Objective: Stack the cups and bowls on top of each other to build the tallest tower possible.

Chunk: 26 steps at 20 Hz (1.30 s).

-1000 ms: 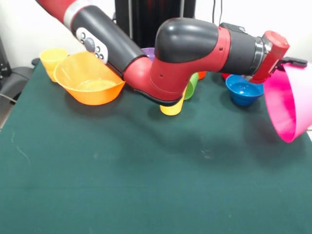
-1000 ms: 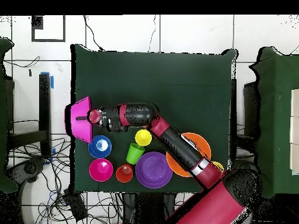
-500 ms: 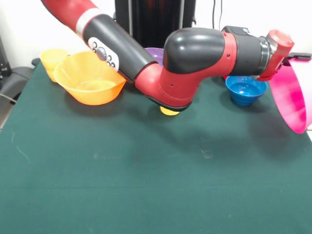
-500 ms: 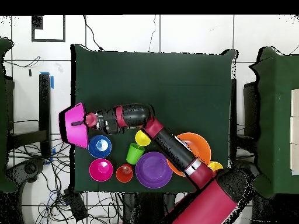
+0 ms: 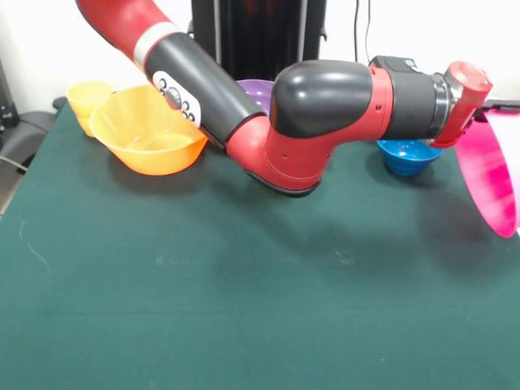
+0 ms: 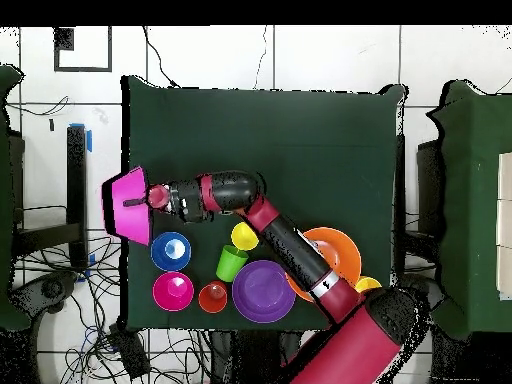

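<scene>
we are in the carry step: the gripper (image 5: pixel 479 101) has the large hot pink bowl (image 5: pixel 490 171) clamped by its rim, tipped on edge with the mouth facing sideways, lifted off the green table (image 5: pixel 244 301). taking the small blue bowl (image 5: pixel 409 154) as our landmark, the pink bowl hangs just beside it on the outer side, and in the overhead view it (image 6: pixel 129 204) juts past the table edge next to the blue bowl (image 6: pixel 171 250). behind the blue bowl stands the small hot pink bowl (image 6: pixel 173 290), and along the row from there a red cup (image 6: pixel 212 297), a green cup (image 6: pixel 232 263), a yellow cup (image 6: pixel 243 235) and the wide purple bowl (image 6: pixel 263 291); the large orange bowl (image 5: pixel 146 130) sits well apart from the blue bowl, with a second yellow cup (image 5: pixel 87 99) touching its far side. nothing is stacked yet, so we judge the tower barely begun. next we would need to swing the pink bowl back over the cloth, level it, and set it down as a broad base. the risk is the edge: released here, it falls off the table. the front half of the table, away from the blue bowl, offers open room; the forearm (image 5: pixel 325 122) lies low over the cups, so we must lift before sweeping.
</scene>
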### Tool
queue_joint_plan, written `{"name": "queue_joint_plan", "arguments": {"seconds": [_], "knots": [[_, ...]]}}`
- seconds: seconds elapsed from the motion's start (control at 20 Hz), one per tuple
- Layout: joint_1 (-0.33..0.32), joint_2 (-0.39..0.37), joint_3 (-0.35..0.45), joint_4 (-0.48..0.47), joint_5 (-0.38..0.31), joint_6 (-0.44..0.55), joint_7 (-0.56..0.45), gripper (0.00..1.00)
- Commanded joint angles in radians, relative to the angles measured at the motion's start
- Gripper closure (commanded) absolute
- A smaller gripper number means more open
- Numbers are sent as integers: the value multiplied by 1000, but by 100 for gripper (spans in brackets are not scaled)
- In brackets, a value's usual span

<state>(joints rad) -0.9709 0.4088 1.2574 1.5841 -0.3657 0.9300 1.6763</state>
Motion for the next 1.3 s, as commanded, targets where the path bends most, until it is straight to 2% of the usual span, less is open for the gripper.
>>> {"name": "queue_joint_plan", "arguments": {"seconds": [0.05, 0.5, 0.9, 1.3], "knots": [[49, 56, 8, -170, 27, 106, -418, 100], [57, 91, 23, -187, 50, 113, -469, 100], [48, 135, 32, -195, 84, 175, -539, 100], [43, 154, 35, -206, 106, 231, -561, 100]]}}
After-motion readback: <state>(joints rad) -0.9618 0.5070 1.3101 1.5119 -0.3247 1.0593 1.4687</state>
